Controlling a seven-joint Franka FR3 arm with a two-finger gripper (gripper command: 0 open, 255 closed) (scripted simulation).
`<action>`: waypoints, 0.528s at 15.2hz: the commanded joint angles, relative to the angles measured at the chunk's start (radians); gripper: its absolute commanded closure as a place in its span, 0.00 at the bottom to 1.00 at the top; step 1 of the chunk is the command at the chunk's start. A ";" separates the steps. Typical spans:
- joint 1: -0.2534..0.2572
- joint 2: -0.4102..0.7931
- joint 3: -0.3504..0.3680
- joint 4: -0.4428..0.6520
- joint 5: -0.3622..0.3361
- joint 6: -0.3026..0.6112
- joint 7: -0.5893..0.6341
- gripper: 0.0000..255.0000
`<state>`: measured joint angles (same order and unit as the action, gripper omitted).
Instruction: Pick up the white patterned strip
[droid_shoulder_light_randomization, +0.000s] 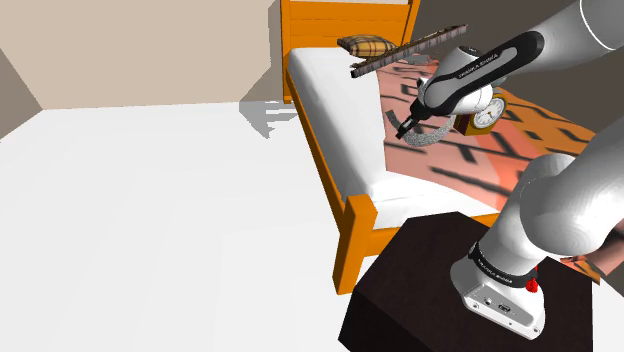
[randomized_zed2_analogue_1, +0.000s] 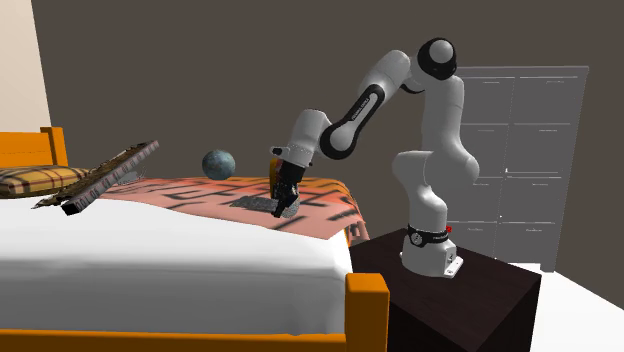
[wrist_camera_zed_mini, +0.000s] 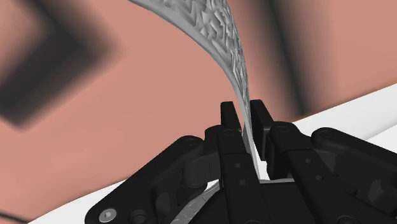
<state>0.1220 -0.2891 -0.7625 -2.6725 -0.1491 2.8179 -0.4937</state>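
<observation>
My hand is closed almost all the way, and its two fingers pinch the strip between them partway along. The strip is pale grey with a raised zigzag pattern. From my fingertips it bends away in a curve over the pink cover. In the second exterior view my hand points down at the bed, and the rest of the strip trails on the cover just beside my fingertips. I cannot tell whether its far end touches the cover or hangs just off it. In the shoulder view the strip shows as a grey curl right under my hand, on the cover with its dark marks. Just beyond my hand stands a small round thing, a clock by its pale face, I think. Well away from my hand, at the head of the orange bed, a checked pillow lies with a long dark bar propped across it. My stand sits behind my hand, against the bed's foot.
</observation>
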 joint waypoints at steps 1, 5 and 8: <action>0.000 0.000 0.000 0.000 0.000 0.000 0.000 1.00; 0.001 0.002 -0.001 0.000 0.001 0.001 -0.001 1.00; -0.032 -0.037 0.034 0.014 -0.032 -0.051 0.028 1.00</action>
<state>0.0987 -0.3158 -0.7376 -2.6614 -0.1722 2.7803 -0.4729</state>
